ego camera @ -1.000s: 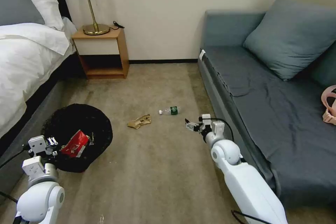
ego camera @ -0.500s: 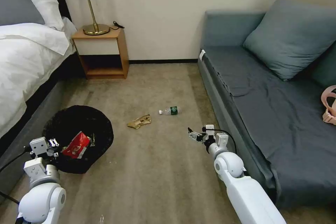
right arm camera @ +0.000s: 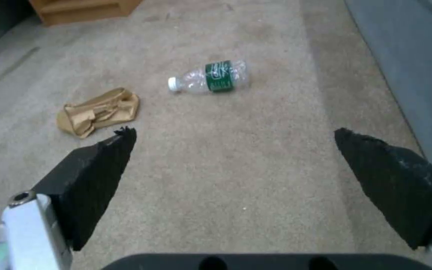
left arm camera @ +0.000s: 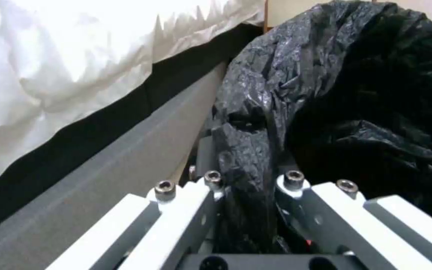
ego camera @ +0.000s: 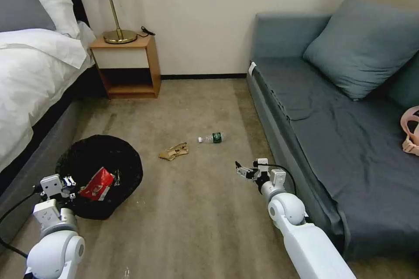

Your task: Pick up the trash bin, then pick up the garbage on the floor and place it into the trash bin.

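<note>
The trash bin [ego camera: 104, 157], round and lined with a crinkly black bag, hangs tilted above the carpet beside the bed. A crumpled red-and-white wrapper [ego camera: 97, 184] lies inside it. My left gripper [ego camera: 67, 182] is shut on the bin's near rim; in the left wrist view the black bag [left arm camera: 248, 123] is pinched between its fingers [left arm camera: 186, 202]. Crumpled tan paper [ego camera: 173, 151] [right arm camera: 98, 112] and a small clear bottle with a green label [ego camera: 211, 138] [right arm camera: 210, 77] lie on the floor. Short of them hovers my right gripper [ego camera: 242, 171], its pads [right arm camera: 101, 161] open and empty.
A bed [ego camera: 30, 78] runs along the left, close against the bin. A wooden nightstand [ego camera: 128, 65] with a lamp stands at the back wall. A grey-blue sofa [ego camera: 331, 126] fills the right, with a pink-and-grey strap item [ego camera: 410, 133] on it. Carpet lies open between them.
My right gripper has drawn back toward me, away from the bottle. The left gripper and the bin have shifted slightly nearer too.
</note>
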`<state>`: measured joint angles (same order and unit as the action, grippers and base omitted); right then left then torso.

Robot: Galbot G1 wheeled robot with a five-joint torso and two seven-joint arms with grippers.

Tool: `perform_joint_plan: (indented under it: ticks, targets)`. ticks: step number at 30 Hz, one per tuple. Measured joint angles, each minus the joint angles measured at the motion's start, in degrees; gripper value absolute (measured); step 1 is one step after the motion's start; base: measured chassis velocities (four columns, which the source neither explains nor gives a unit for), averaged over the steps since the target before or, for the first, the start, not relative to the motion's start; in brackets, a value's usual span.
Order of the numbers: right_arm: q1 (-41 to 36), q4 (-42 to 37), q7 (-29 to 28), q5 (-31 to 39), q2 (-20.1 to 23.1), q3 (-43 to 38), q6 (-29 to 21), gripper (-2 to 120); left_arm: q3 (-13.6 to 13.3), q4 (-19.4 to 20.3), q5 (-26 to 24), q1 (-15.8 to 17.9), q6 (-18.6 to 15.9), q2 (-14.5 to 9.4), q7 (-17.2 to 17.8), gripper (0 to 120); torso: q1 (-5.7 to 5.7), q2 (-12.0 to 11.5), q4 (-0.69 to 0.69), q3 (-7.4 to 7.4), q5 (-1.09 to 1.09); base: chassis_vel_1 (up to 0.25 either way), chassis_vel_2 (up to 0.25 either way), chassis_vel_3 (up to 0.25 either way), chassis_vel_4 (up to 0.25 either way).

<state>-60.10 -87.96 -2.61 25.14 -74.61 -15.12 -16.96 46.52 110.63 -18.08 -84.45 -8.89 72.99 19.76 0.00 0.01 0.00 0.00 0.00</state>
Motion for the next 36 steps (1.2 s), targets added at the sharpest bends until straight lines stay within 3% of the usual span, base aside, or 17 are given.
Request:
perform_joint_plan:
  ticks: [36]
  targets:
    - [1.82,5.19,2.00,0.31,0.21,0.50,3.09,100,0.16,-1.20,-0.01,0.63,0.31,0.95,-0.08,4,0.00,-0.01,0.00,0.00,0.00,-0.001,0.000,0.001,-0.001]
